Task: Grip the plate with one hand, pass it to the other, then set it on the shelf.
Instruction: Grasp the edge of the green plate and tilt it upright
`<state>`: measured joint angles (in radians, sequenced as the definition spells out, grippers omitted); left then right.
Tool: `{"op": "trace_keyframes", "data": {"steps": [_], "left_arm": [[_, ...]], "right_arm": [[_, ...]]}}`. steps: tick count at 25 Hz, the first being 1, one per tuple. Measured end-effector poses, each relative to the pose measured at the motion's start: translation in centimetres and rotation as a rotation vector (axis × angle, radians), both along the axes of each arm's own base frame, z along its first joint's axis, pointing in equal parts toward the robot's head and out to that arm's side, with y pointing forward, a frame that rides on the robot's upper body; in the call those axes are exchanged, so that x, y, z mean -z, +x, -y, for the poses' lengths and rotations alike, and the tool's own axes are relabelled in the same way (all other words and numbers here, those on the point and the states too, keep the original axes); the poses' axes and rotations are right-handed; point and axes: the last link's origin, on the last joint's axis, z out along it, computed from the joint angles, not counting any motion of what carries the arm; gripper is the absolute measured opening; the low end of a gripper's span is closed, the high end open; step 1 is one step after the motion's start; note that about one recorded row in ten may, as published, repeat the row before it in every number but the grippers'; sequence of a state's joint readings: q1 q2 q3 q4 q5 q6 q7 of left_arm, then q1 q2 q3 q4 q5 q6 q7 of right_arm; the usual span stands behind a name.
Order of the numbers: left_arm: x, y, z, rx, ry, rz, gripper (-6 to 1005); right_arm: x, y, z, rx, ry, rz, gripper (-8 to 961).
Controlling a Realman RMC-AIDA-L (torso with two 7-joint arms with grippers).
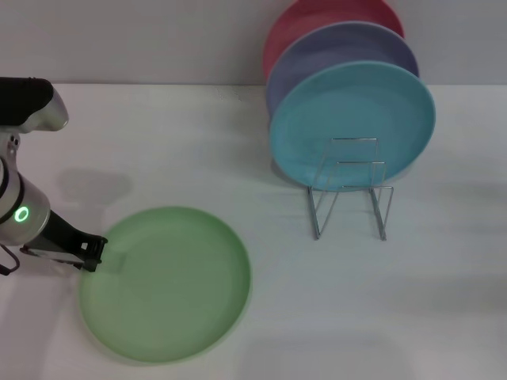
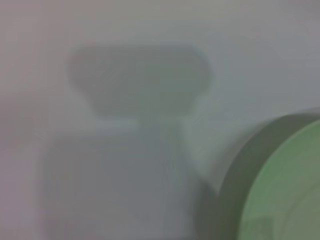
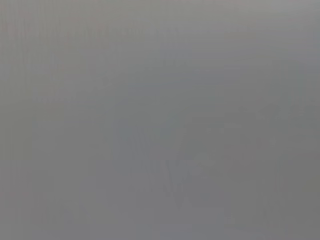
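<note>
The light green plate (image 1: pixel 166 283) lies flat on the white table at the front left, and a slice of its rim (image 2: pixel 285 185) also shows in the left wrist view. My left gripper (image 1: pixel 93 252) sits low at the plate's left rim, right against the edge. The shelf (image 1: pixel 349 190), a small silver wire rack, stands at the back right, with its front loops empty. My right gripper is out of view, and the right wrist view gives only a blank grey surface.
A turquoise plate (image 1: pixel 352 123), a lavender plate (image 1: pixel 341 49) and a pink plate (image 1: pixel 317 17) stand on edge in the rack, one behind the other. Bare white table (image 1: pixel 277 317) lies between the green plate and the rack.
</note>
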<state>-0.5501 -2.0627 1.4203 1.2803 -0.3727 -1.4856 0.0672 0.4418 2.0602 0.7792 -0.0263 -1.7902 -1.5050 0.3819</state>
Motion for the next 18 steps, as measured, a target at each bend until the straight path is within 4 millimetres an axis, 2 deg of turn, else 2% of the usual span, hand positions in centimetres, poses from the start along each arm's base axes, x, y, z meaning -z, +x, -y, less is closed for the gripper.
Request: {"op": "trace_keyframes", "data": {"steps": [18], "left_arm": [[-1.4,0.6,-1.2,0.065,0.072,0.083,39]], "right_arm": [[-0.1,0.4,0.4,0.018,0.007,-0.005,647]]}}
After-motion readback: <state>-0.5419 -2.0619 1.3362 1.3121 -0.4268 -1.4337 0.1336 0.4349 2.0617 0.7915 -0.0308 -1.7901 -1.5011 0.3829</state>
